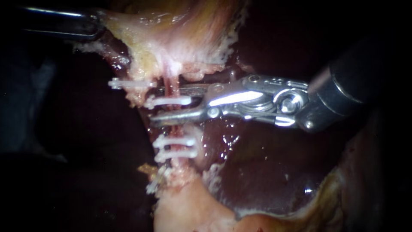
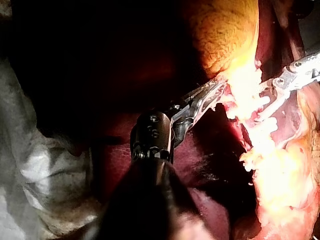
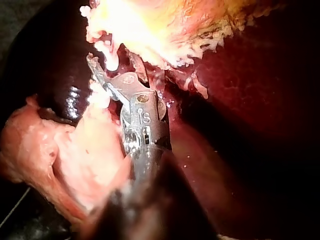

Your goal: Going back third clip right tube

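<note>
Reaching in from the right, nearest the endo camera, the right instrument point(image 1: 155, 104) lies almost level: thick dark shaft at upper right, bright metal wrist w/ pulley & cable showing, tip pointing left. Stamped marks sit on its wrist housing in the right wrist view; not read out. Its pincer is wide open. One jaw passes above & the other below the third clip point(image 1: 169, 102), w/ a clear gap each side, so nothing is gripped. That white clip is closed across the right tube point(image 1: 172, 83), a thin pink strand running up-down btwn the jaws. Lower on the same tube, two more white clips point(image 1: 176, 141) sit close together, one just under the other. Off to the left, another white clip point(image 1: 128, 83) lies at the pale tissue's edge, & a further one point(image 1: 153, 184) sits low down by the pale stump. Further back, the gallbladder point(image 1: 180, 34), pale & yellowish, is stretched toward the upper left. The left instrument point(image 2: 216, 90) comes in there w/ a dark shaft. In the left wrist view its pincer is closed on the gallbladder's edge, wrist bent to one side. Dark red liver point(image 1: 262, 172) lies behind all.
</note>
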Tool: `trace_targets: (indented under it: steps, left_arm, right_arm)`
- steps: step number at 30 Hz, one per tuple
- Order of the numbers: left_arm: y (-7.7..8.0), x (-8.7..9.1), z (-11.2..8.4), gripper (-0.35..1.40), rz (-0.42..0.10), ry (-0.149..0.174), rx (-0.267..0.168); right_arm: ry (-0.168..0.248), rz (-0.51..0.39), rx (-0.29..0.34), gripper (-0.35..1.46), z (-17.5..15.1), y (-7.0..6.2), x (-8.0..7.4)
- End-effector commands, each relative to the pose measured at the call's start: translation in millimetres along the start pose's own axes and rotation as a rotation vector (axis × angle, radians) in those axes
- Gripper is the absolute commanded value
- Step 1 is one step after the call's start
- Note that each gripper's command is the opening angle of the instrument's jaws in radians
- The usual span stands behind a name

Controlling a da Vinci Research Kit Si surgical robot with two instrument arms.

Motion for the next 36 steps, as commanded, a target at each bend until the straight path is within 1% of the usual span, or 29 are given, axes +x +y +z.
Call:
trace_targets:
  steps: [1,6,9,10,16,21,24,26,30,32,36]
  left_arm:
    - [0.0,0.0,0.0,-0.35,0.0,0.0,0.0]
    - [0.0,-0.1,0.0,-0.35,0.0,0.0,0.0]
    - [0.0,-0.1,0.0,-0.35,0.0,0.0,0.0]
    - [0.0,-0.1,0.0,-0.35,0.001,0.0,0.0]
    - [0.0,-0.1,-0.1,-0.35,0.001,0.0,0.0]
    - [0.0,-0.1,-0.1,-0.35,0.001,0.0,0.0]
    - [0.0,-0.1,-0.1,-0.35,0.001,0.0,0.0]
    - [0.0,-0.1,-0.1,-0.35,0.001,0.0,0.0]
    - [0.0,-0.1,-0.1,-0.35,0.001,0.0,0.0]
    - [0.0,-0.1,-0.1,-0.35,0.001,0.0,0.0]
    - [0.0,-0.1,-0.1,-0.35,0.001,0.0,0.0]
  right_arm:
    - [0.001,-0.014,-0.009,0.5,-0.2,0.0,0.0]
    - [-0.001,-0.091,-0.013,0.5,-0.8,-0.1,-0.2]
    - [-0.003,-0.152,-0.006,0.5,-1.9,-0.5,-0.5]
    - [-0.005,-0.183,-0.001,0.5,-2.6,-0.7,-0.7]
    - [-0.009,-0.295,0.019,0.5,-6.6,-1.7,-1.8]
    - [-0.008,-0.325,0.039,0.5,-10.1,-2.6,-2.8]
    - [-0.018,-0.331,0.051,0.5,-12.2,-3.4,-3.7]
    - [-0.03,-0.341,0.056,0.5,-13.2,-3.8,-4.2]
    - [-0.09,-0.362,0.053,0.5,-15.1,-4.2,-4.6]
    - [-0.099,-0.37,0.048,0.5,-15.8,-4.3,-4.8]
    - [-0.1,-0.369,0.027,0.5,-17.4,-4.4,-5.0]
